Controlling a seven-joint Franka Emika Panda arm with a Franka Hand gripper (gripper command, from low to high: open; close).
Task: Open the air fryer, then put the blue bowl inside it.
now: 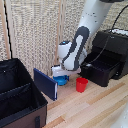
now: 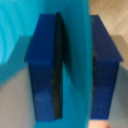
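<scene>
The blue bowl (image 1: 61, 80) is seen low on the wooden surface (image 1: 95, 107), bright blue and smooth, directly under the pincer (image 1: 60, 74). In the wrist view its thin rim (image 2: 75, 60) is between two closing dark blue fingers (image 2: 45, 70). A flat dark blue panel (image 1: 45, 83) stands just beside it, a red cup (image 1: 81, 84) near. The glossy black air fryer (image 1: 107, 57) sits beyond, drawer (image 1: 100, 70) pulled out. A black soft-walled bin (image 1: 20, 97) is set at the exterior view's left.
</scene>
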